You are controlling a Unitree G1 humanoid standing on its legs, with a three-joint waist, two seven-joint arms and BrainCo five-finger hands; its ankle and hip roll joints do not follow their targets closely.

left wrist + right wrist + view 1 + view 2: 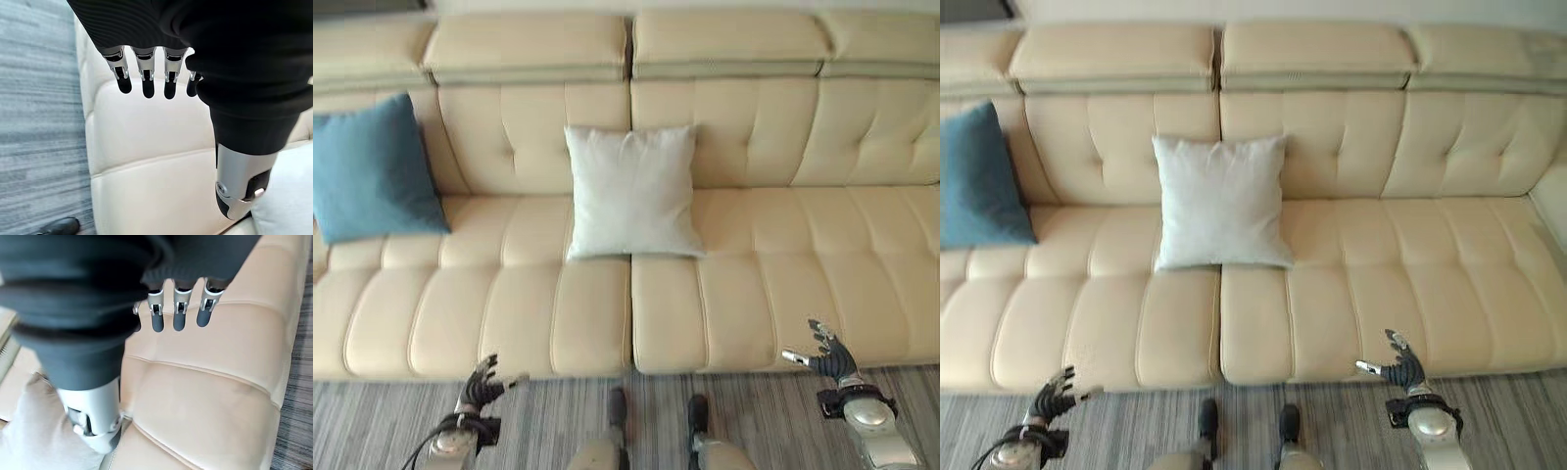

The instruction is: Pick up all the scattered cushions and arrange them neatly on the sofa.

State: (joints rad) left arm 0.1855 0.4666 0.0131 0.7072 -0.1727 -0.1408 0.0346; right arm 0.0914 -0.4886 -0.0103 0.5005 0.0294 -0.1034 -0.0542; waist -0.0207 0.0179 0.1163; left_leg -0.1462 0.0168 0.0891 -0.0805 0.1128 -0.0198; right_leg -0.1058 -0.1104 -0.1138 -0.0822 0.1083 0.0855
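At the sofa's [724, 304] left end, blue cushion [372, 171] partly cut off.

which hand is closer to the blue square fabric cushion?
Left. The left hand sits at the seat's front edge, below and right of the blue square fabric cushion; the right hand is far across the sofa.

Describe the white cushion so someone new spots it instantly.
Start at the cream tufted sofa along the far wall. At its middle seam, the white cushion leans upright against the backrest. The only other cushion is blue, at the sofa's left end.
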